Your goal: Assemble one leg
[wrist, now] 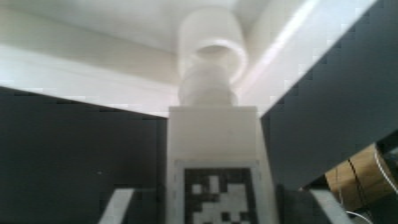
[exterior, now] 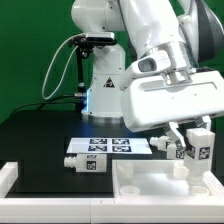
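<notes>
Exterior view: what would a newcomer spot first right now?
The big white arm fills the exterior view's right, with an upright tagged white leg beneath it. In the wrist view that leg sits between the fingers; they clamp it. The marker board lies on the black table, a second tagged part beside it.

No words, numbers or brand names can be read in either view. The only signs are square black-and-white marker tags: several on the marker board (exterior: 110, 146) lying on the worktop (exterior: 40, 140), one on the small white part (exterior: 85, 163) just beside the board's end at the exterior view's left, and others on the white leg (exterior: 197, 150) (wrist: 217, 140) and a small white part beside it. Their patterns are coded blocks, not lettering.
</notes>
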`<state>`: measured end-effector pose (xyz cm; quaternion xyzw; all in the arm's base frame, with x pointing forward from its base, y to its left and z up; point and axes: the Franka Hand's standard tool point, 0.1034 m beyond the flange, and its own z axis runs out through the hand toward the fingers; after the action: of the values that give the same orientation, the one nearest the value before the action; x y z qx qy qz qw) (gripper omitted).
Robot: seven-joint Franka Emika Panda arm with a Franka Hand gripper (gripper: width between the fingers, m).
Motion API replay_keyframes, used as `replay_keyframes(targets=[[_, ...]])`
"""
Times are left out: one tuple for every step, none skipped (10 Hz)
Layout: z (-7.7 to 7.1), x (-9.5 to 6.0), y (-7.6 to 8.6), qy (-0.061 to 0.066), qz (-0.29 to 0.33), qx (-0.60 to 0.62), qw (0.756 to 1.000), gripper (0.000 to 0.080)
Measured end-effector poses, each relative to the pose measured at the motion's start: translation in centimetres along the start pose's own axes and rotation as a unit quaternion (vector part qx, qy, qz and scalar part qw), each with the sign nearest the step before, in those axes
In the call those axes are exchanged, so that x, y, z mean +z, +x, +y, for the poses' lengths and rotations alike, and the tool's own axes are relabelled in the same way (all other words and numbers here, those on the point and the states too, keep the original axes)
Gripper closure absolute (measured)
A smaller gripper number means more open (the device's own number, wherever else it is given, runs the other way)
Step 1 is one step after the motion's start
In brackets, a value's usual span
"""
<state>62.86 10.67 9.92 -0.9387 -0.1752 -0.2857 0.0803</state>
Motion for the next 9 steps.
replay_keyframes(targets=[[-0.2, 0.2, -0.1, 0.000, 0.002, 0.000, 1.000, 0.0514], [-0.2, 0.6, -0.5, 0.000, 0.001, 0.003, 1.000, 0.0514], [-0.2, 1.0, -0.9, 0.001, 0.000, 0.005, 1.000, 0.0514], [0.0, 1.1, -0.9, -0.003, 0.005, 0.006, 1.000, 0.0514], [0.2, 1.4, -1.3, -0.006, 0.007, 0.009, 1.000, 0.0514], [0.2, 1.6, -1.6, -0.005, 0.005, 0.011, 1.000, 0.0514], [0.3, 1.9, -2.1, -0.005, 0.002, 0.013, 1.000, 0.0514], [0.4, 2.1, -2.2, -0.009, 0.007, 0.015, 1.000, 0.0514], [0.4, 2.1, -2.2, -0.012, 0.013, 0.015, 1.000, 0.0514]])
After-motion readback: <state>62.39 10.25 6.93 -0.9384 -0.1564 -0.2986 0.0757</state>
